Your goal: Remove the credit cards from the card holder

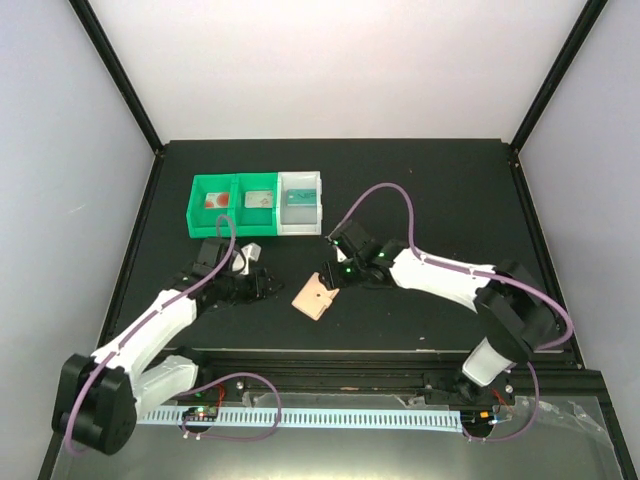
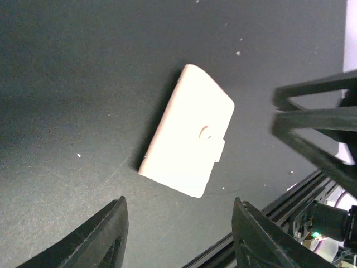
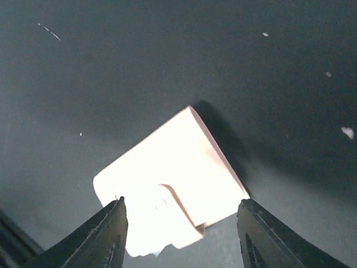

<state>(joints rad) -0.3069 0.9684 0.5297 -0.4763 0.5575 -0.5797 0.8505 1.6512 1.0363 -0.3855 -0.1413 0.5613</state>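
The card holder (image 1: 316, 296) lies shut and flat on the black table, a tan wallet with its tab (image 2: 207, 135) on top. It fills the middle of the left wrist view (image 2: 189, 131) and the right wrist view (image 3: 167, 184). My left gripper (image 1: 262, 284) (image 2: 178, 202) is open just left of it, nothing between its fingers. My right gripper (image 1: 333, 274) (image 3: 179, 202) is open, its fingers straddling the wallet's tab end from above. Credit cards lie in the bins: a red-pink one (image 1: 215, 201), a grey one (image 1: 259, 199) and a teal one (image 1: 297, 198).
A green two-compartment bin (image 1: 197, 210) and a white bin (image 1: 319, 205) stand side by side behind the arms. A black rail (image 1: 330, 358) runs along the table's near edge. The right gripper's fingers (image 2: 312, 114) show at the right of the left wrist view.
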